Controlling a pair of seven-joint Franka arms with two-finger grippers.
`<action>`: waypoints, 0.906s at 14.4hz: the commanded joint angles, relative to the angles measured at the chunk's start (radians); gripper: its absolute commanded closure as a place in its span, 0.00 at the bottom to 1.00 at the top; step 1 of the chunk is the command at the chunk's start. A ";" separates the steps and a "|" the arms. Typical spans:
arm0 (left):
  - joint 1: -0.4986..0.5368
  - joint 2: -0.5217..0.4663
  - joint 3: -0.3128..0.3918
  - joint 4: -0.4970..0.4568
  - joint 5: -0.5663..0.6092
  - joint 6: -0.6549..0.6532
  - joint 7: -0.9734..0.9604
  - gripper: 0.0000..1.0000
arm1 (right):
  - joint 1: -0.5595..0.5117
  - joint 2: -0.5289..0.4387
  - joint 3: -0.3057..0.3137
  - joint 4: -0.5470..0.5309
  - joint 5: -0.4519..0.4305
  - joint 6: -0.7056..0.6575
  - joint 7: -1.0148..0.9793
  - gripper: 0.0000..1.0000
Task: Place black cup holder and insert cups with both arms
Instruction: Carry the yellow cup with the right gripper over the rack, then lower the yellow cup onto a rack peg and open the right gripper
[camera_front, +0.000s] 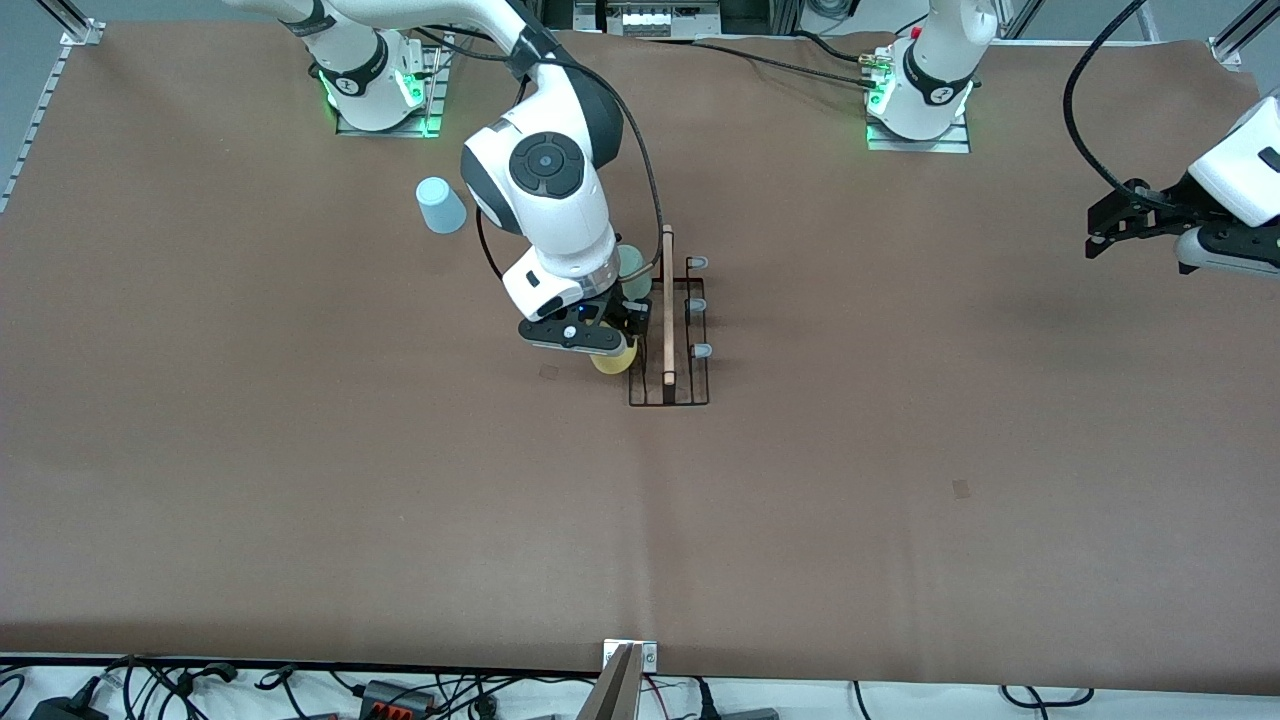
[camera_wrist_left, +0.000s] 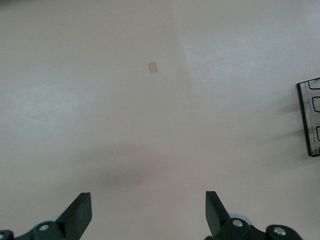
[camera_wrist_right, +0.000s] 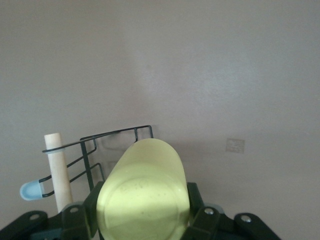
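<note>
Standing mid-tabletop, the black rack (camera_front: 669, 340) is showing thin wire, a pale wooden rod along its top and grey-tipped pegs. The right gripper (camera_front: 605, 345) is hovering at the rack's nine o'clock side, its jaws pinching the yellow cup (camera_wrist_right: 142, 192). A green cup (camera_front: 634, 272) is sitting on the rack, and a blue cup (camera_front: 440, 205) is standing upside down on the tabletop at about ten o'clock from it. The left gripper (camera_wrist_left: 148, 212) is waiting over the left arm's end, jaws spread. Brown paper is covering the tabletop (camera_front: 300, 480); cables are trailing along its near edge.

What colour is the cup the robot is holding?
Yellow cup, held in the right end effector; clearest in the right wrist view.
</note>
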 joint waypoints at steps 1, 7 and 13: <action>0.004 0.015 0.001 0.029 -0.014 -0.013 0.008 0.00 | 0.022 0.021 -0.007 0.029 -0.015 0.007 0.029 0.80; 0.003 0.015 0.002 0.029 -0.014 -0.013 0.007 0.00 | 0.045 0.059 -0.004 0.033 -0.016 0.049 0.055 0.65; 0.003 0.016 0.002 0.029 -0.014 -0.013 0.005 0.00 | 0.033 0.055 -0.010 0.033 -0.012 0.056 0.031 0.00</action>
